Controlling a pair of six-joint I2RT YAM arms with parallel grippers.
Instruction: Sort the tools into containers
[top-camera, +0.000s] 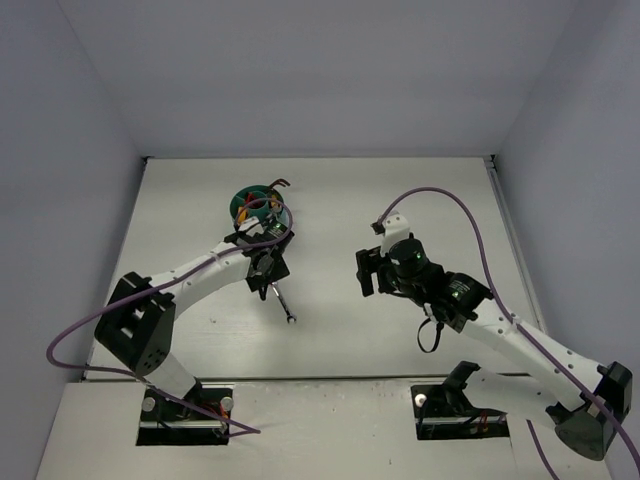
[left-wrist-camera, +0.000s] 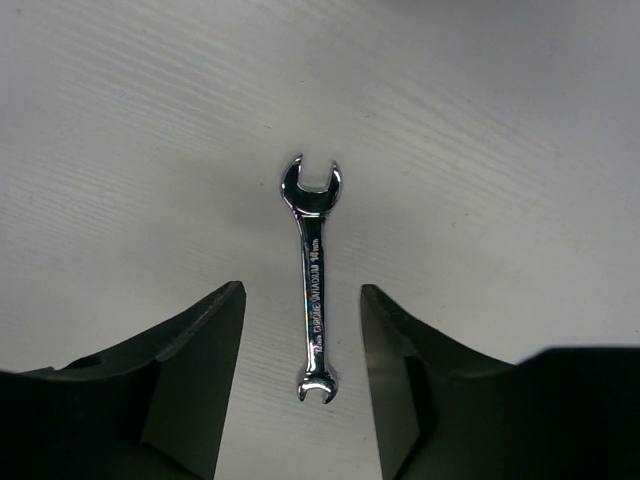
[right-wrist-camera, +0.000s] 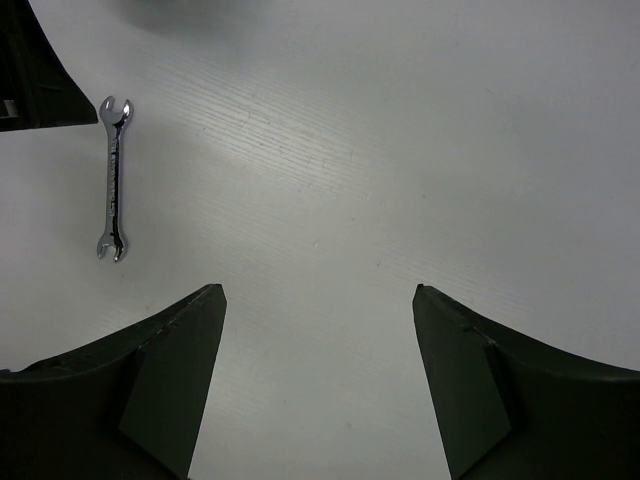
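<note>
On the white table (top-camera: 400, 190), the round teal organiser (top-camera: 245, 203) sits far back and is partly hidden behind the left arm (top-camera: 200, 270). The tools inside look like a jumble of orange and yellow, too small to tell apart. Just nearer, the left gripper (top-camera: 268, 270) hangs over a small silver wrench (left-wrist-camera: 312, 270) lying flat on the table. Its fingers (left-wrist-camera: 200, 370) stand apart on each side and do not touch it. Well to the right, the right gripper (right-wrist-camera: 320, 290) is spread wide with nothing in it.
</note>
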